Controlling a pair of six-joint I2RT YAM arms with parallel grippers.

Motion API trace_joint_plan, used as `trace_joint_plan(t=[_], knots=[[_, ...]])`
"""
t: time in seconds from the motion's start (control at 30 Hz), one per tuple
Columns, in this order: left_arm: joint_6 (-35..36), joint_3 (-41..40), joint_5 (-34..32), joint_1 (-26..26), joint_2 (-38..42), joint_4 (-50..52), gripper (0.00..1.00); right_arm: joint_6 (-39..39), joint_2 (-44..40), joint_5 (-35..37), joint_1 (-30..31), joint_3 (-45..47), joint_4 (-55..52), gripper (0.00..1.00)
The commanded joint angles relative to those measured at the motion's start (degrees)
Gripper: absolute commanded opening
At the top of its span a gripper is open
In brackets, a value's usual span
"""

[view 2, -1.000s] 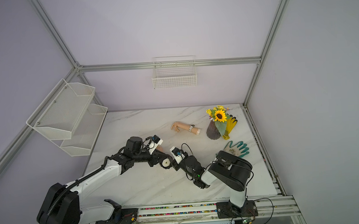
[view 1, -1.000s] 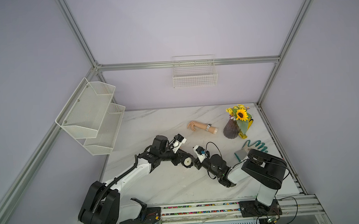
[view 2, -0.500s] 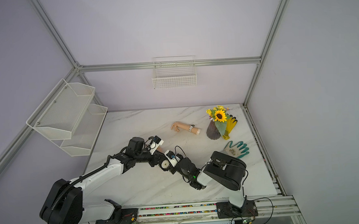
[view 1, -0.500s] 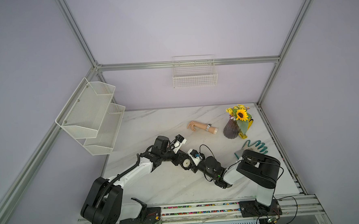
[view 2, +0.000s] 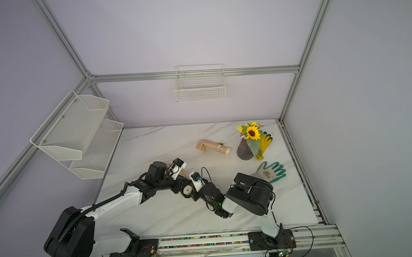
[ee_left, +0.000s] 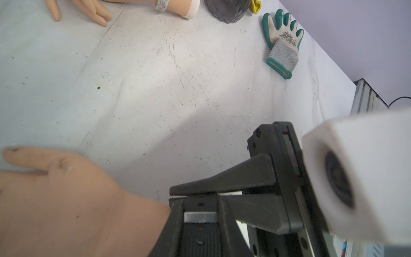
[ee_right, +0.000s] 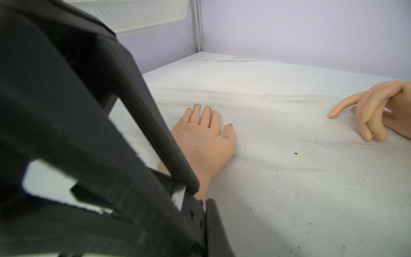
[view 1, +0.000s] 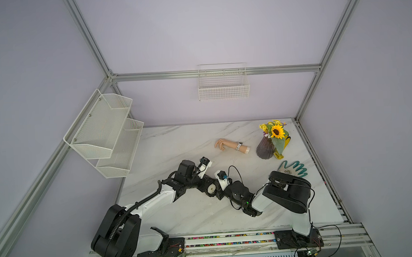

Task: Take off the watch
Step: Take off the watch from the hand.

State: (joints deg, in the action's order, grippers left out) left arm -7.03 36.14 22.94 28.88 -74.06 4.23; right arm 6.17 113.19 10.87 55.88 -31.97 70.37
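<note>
Held at a tilt over the white, grey-veined surface point(view 1: 176, 145), the nearer mannequin hand point(ee_right: 204, 138) is seen as smooth and flesh-toned, with smudged fingertips. Its wrist is crossed by a black perforated strap point(ee_left: 200, 231) carrying a dull metal buckle. The right claw point(ee_left: 173, 196) is clenched, its wedge-shaped matte black fingers pressed together with the tips at that strap; whether the strap is pinched cannot be told. One angular black finger of the left claw point(ee_right: 191, 189) is laid across the same wrist, but whether that claw is clenched cannot be told. Well apart, the farther mannequin hand point(view 1: 222, 144), its fingers curled, is found wearing a pale-banded watch point(view 1: 238, 146) at the wrist, just beside a ribbed dark vase point(view 1: 265, 150). A knitted glove point(ee_left: 282, 42) with a teal rubbery coating is spread flat nearby.
</note>
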Motion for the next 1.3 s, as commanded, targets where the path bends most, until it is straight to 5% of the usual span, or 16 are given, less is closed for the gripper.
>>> trace_joint_plan(t=[0.0, 0.4, 1.27], knots=[[-3.2, -2.5, -10.7, -1.1, 3.6, -1.2, 0.0, 4.7, 1.6, 8.0, -1.5, 1.2, -0.1, 0.0], [-7.6, -8.4, -21.5, -1.2, 10.0, -3.0, 0.0, 10.7, 3.4, 11.3, -2.4, 1.8, -1.4, 0.0], [-8.6, -10.7, -25.4, -1.2, 14.0, -4.0, 0.0, 29.1, 4.7, 18.9, -7.8, -3.0, -21.2, 0.0]])
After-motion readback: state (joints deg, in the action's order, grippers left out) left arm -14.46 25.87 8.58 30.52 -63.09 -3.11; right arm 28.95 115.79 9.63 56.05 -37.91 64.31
